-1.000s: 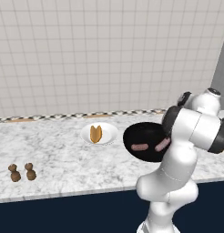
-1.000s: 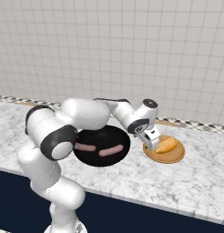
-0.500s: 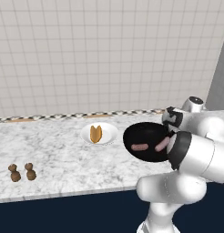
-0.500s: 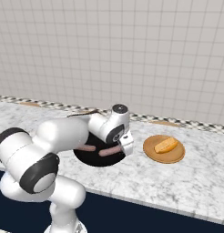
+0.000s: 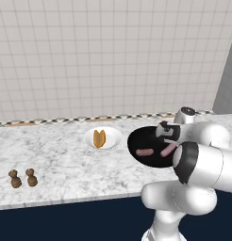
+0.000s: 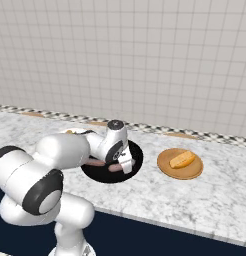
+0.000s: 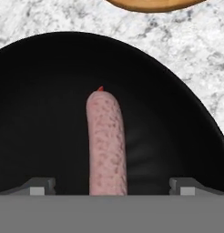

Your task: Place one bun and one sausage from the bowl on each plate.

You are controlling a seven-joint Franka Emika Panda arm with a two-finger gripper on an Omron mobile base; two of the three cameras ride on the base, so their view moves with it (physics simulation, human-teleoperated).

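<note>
The black bowl (image 5: pixel 139 141) (image 6: pixel 107 176) (image 7: pixel 41 113) holds two sausages. My gripper (image 7: pixel 111 186) (image 6: pixel 126 165) (image 5: pixel 168 140) hangs low over the bowl and is open. One sausage (image 7: pixel 107 141) (image 6: pixel 115 168) (image 5: pixel 168 149) lies lengthwise between its fingertips (image 7: pixel 41 185), untouched. The other sausage (image 5: pixel 145 153) (image 6: pixel 95 162) lies beside it. One bun (image 5: pixel 99 138) lies on the white plate (image 5: pixel 113 135). Another bun (image 6: pixel 182 159) lies on the orange plate (image 6: pixel 191 171) (image 7: pixel 150 4), right of the bowl.
Two dark brown shakers (image 5: pixel 22 178) stand near the counter's front left. The tiled wall runs along the back. My own arm bulks over the counter's front edge (image 6: pixel 160 220) beside the bowl.
My gripper has swung left from the orange plate, where the bun now lies alone, to above the bowl. It stays open.
</note>
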